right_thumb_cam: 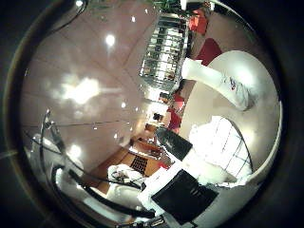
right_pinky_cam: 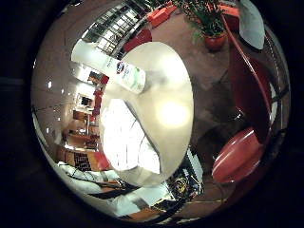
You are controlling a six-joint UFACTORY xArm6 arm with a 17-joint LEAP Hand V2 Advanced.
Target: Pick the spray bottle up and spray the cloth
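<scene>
A white bottle [right_pinky_cam: 107, 64] is seen standing on a round white table [right_pinky_cam: 166, 76], with a white checked cloth [right_pinky_cam: 126, 137] laid flat on the table just beside it. Bottle and cloth are apart from the hand [right_thumb_cam: 183, 194], of which only black and white parts are shown at the edge of the thumb-side view; whether its fingers are straight or curled cannot be told. A red chair [right_pinky_cam: 244, 118] and a potted plant [right_pinky_cam: 211, 28] are seen beyond the table.
</scene>
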